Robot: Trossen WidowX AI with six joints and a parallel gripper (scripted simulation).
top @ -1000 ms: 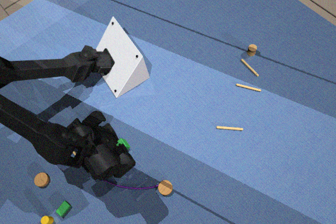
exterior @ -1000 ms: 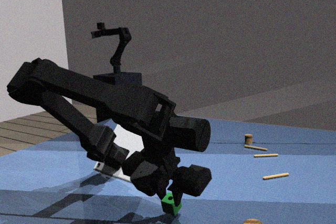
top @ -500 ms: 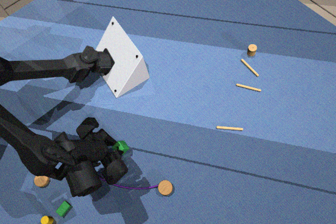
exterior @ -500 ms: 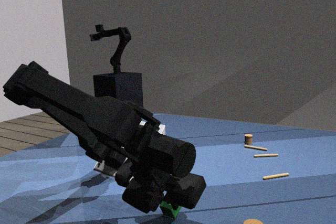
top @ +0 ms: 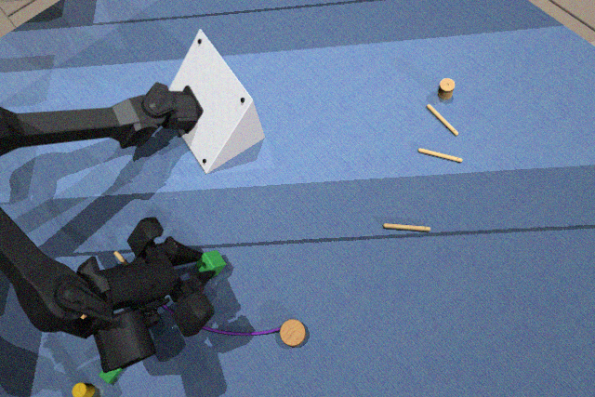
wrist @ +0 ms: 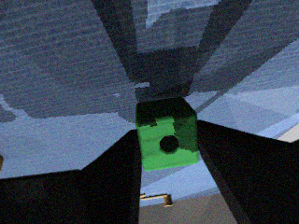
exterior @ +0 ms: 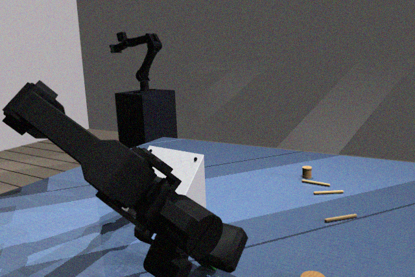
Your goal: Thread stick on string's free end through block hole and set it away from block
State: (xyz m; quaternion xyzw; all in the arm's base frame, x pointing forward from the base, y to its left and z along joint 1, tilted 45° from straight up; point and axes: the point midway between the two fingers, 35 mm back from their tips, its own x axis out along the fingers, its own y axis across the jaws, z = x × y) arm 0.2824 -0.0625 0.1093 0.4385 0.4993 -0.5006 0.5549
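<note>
My gripper [top: 207, 265] [wrist: 165, 132] is shut on the green block [top: 211, 261] [wrist: 161, 159], one finger on each side. In the wrist view the block's round hole [wrist: 168, 144] faces the camera. The round wooden button [top: 292, 332] [exterior: 311, 274] lies on the table to the right of the gripper. Its purple string [top: 240, 333] runs left and goes out of sight under the gripper. A short tan piece of stick [top: 118, 257] shows behind the gripper, and another piece [wrist: 154, 200] shows low in the wrist view. I cannot tell if either is the stick on the string.
A white wedge [top: 216, 104] [exterior: 187, 173] stands behind, with a second dark arm [top: 144, 113] touching it. Three loose sticks [top: 442, 119] [top: 440, 155] [top: 405, 227] and a small wooden cylinder [top: 446, 87] [exterior: 307, 171] lie at the right. A small green piece [top: 110, 375] and a yellow cylinder [top: 82, 390] lie near the front left.
</note>
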